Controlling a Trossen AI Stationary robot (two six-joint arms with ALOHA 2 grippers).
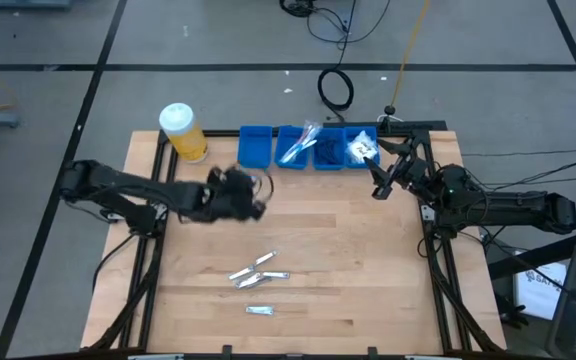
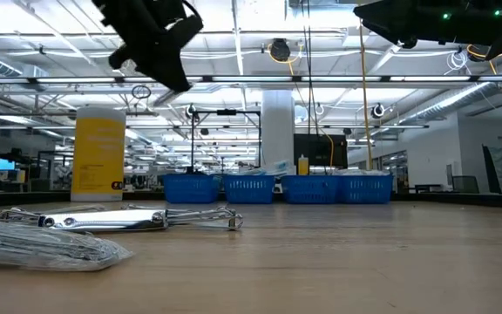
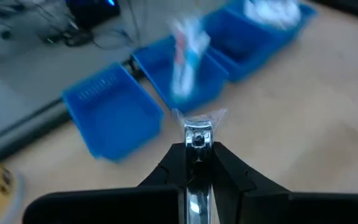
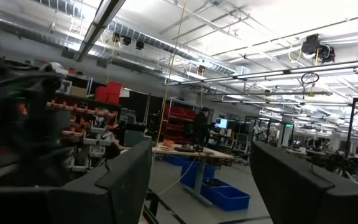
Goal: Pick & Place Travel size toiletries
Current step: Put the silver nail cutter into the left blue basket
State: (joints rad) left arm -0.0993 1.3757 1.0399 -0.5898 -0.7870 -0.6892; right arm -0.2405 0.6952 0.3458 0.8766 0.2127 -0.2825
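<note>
My left gripper (image 1: 258,192) hangs above the table's middle left, shut on a small silver toiletry in a clear wrapper (image 3: 197,134). In the low view the gripper (image 2: 151,48) is high above the wood. More silver-white toiletries lie on the table, a few in a small pile near the middle and one (image 1: 260,310) closer to the near edge. My right gripper (image 1: 381,182) stands open in the air at the table's far right, tipped upward, with nothing between its fingers (image 4: 123,180). My left gripper pinches the silver toiletry between its two fingers. The toiletry's free end (image 3: 198,138) and the flared tip of its wrapper (image 3: 215,116) stick out past the fingertips. The fingers slant downward toward the blue bins. The toiletry is lifted clear of the table.
A row of blue bins (image 1: 255,146) stands along the far edge; some hold toiletries such as toothbrushes (image 1: 303,142) and white packets (image 1: 363,146). A yellow white-capped jar (image 1: 182,132) sits at the far left. Black frame rails (image 1: 438,270) border the table's sides.
</note>
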